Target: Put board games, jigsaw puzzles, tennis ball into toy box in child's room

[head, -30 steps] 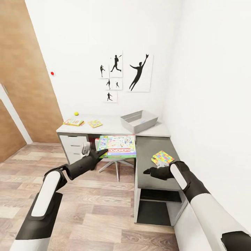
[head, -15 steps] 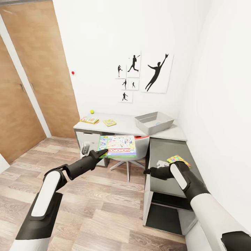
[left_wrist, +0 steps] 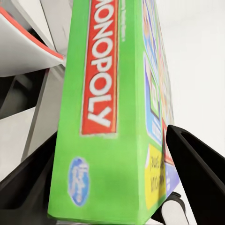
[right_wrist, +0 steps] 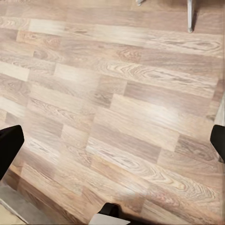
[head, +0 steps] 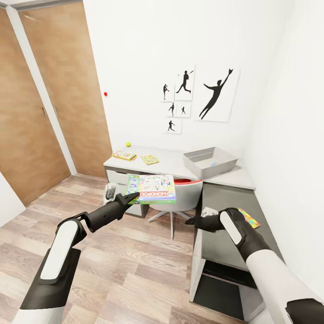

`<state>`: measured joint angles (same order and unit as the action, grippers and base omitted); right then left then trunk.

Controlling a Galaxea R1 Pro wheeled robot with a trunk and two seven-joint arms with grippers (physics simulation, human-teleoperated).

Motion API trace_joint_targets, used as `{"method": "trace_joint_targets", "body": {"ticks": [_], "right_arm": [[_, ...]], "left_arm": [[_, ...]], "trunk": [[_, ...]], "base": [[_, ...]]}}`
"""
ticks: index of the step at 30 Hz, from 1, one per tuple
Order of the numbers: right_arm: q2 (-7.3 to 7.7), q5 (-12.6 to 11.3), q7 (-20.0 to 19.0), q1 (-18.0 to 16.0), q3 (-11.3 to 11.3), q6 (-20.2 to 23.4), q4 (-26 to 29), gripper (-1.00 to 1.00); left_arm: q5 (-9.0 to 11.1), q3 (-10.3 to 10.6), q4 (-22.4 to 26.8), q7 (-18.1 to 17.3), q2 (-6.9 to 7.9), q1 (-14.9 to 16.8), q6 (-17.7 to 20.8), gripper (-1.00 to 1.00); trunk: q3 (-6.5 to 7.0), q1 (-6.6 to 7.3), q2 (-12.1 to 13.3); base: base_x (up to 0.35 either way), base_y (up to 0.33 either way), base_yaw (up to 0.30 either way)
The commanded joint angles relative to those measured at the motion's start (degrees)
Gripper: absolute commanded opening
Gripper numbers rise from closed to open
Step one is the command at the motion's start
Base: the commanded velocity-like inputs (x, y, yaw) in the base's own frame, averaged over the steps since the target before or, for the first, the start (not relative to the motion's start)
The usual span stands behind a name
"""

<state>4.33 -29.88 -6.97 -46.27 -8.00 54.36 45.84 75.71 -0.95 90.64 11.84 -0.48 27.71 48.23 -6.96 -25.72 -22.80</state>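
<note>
My left gripper (head: 133, 196) is shut on the edge of the green Monopoly board game (head: 151, 188), held flat in the air in front of the table (head: 173, 164). In the left wrist view the box (left_wrist: 112, 108) sits between both fingers (left_wrist: 194, 161). On the table's far end lie the tennis ball (head: 128, 144), a yellow-green-red board game (head: 124, 155) and a jigsaw puzzle (head: 149, 159). The grey toy box (head: 210, 162) stands at the table's corner. A second puzzle (head: 249, 218) lies on the lower wing, just past my right gripper (head: 191, 221), which is open over the floor.
A white chair with a red seat (head: 182, 194) is tucked under the table, right behind the held box. Wooden wardrobe doors (head: 40, 94) line the left wall. Wood-plank floor (head: 144, 261) lies between me and the table. A white wall runs close on the right.
The camera has swung left, so the table and pictures have shifted right in the picture and more wardrobe shows. Both arms keep their pose, the left still holding the box.
</note>
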Motion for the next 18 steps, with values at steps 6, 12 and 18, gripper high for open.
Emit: {"method": "trace_joint_targets", "body": {"ticks": [6,12,18], "right_arm": [[0.06,0.58,-0.59,-0.05,-0.15,0.14,0.03,1.00],[0.06,0.58,-0.59,-0.05,-0.16,0.20,0.25,1.00],[0.08,0.58,-0.59,0.01,-0.17,0.21,0.86,1.00]], "left_arm": [[0.67,-0.09,0.06,0.62,-0.03,0.06,0.28,-1.00],[0.67,-0.04,0.06,0.58,-0.04,0.06,0.28,-1.00],[0.66,-0.02,0.06,0.57,-0.05,0.06,0.26,-1.00]], "trunk": [[-0.12,-0.06,-0.12],[-0.12,-0.06,-0.12],[-0.12,-0.06,-0.12]], "base": [[0.262,-0.160,0.016],[0.122,-0.075,0.005],[0.044,-0.027,0.048]]}}
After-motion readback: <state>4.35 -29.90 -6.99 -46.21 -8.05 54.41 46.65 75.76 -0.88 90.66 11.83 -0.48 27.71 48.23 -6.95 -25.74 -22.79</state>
